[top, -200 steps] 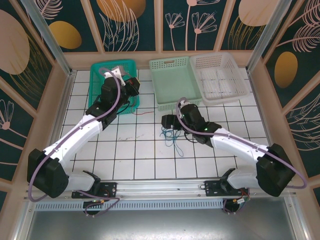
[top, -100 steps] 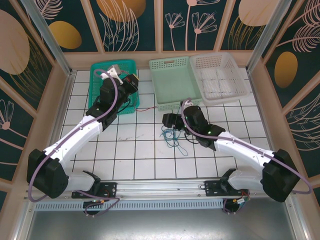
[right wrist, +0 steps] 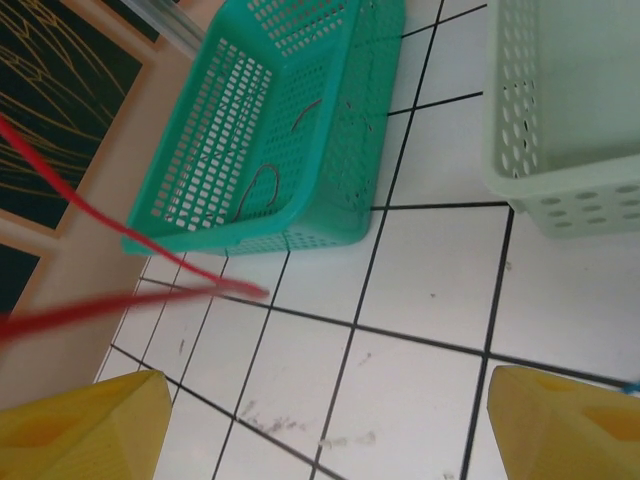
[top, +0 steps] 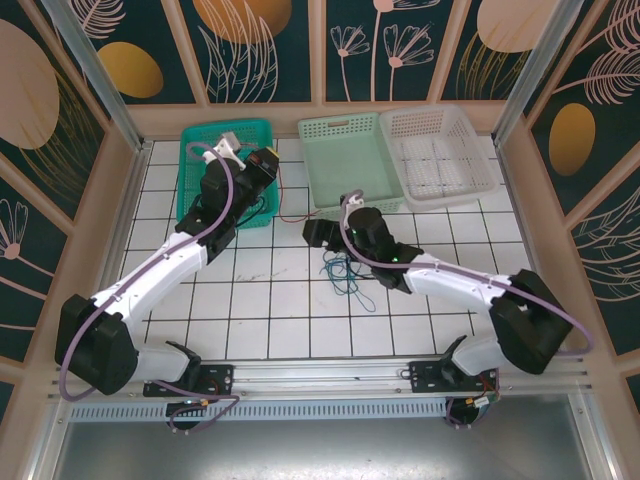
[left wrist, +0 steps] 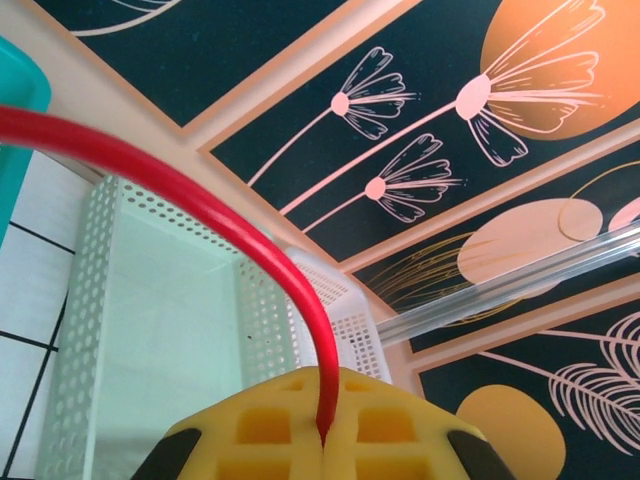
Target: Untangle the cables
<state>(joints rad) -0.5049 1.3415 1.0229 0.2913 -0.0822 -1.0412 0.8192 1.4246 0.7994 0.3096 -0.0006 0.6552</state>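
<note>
Over the teal basket (top: 195, 140) at far left, the left claw (top: 262, 165) sits higher and further back than a second ago, clamped shut on the red cable (left wrist: 200, 203). That cable now hangs slack, curving rightward toward the green basket's front edge, so it looks to be pulling free. Right claw (top: 315, 232) has swung left past the tangle, fingers wide apart, holding nothing. Blue and green cables lie knotted on the counter (top: 250, 300) beside it. Green basket (top: 340, 125) and white basket (top: 435, 115) stand behind. The slack red line crosses the right claw's path; snag risk.
</note>
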